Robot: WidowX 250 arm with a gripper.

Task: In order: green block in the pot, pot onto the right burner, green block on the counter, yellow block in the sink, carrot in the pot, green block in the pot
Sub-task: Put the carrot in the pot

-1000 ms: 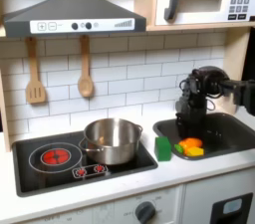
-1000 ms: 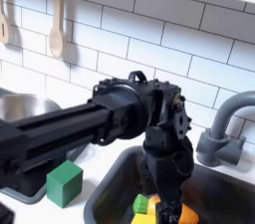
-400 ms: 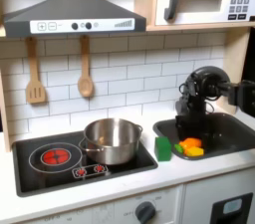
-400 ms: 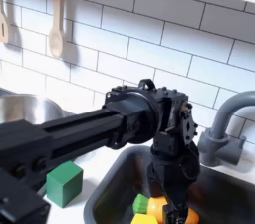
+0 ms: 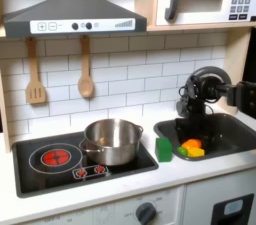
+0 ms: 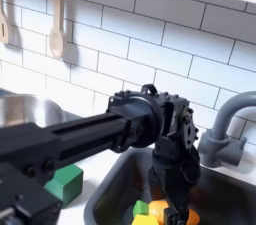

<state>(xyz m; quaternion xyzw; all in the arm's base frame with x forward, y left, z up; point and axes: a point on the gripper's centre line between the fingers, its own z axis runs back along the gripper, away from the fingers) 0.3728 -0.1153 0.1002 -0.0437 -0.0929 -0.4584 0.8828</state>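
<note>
The steel pot (image 5: 112, 141) sits on the black stovetop's right burner in the first exterior view; its rim (image 6: 24, 109) shows at the second exterior view's left. The green block (image 5: 163, 149) (image 6: 65, 182) stands on the pale counter (image 5: 170, 174) between stove and sink. Inside the dark sink (image 5: 228, 137) lie the yellow block (image 6: 154, 209) and the orange carrot (image 5: 191, 147) (image 6: 190, 217), side by side. My gripper (image 5: 192, 129) (image 6: 177, 209) points down into the sink, fingertips just above the carrot and yellow block. It looks open, with nothing in it.
A curved grey faucet (image 6: 226, 134) stands behind the sink, close to my wrist. Two wooden utensils (image 5: 85, 69) hang on the tiled wall, with a range hood (image 5: 75, 14) over the stove. The red-ringed left burner (image 5: 53, 156) is bare.
My gripper has shifted slightly rightward in the second exterior view and dropped lower into the sink, closer to the carrot. The carrot has shifted slightly; the blocks and pot have not moved.
</note>
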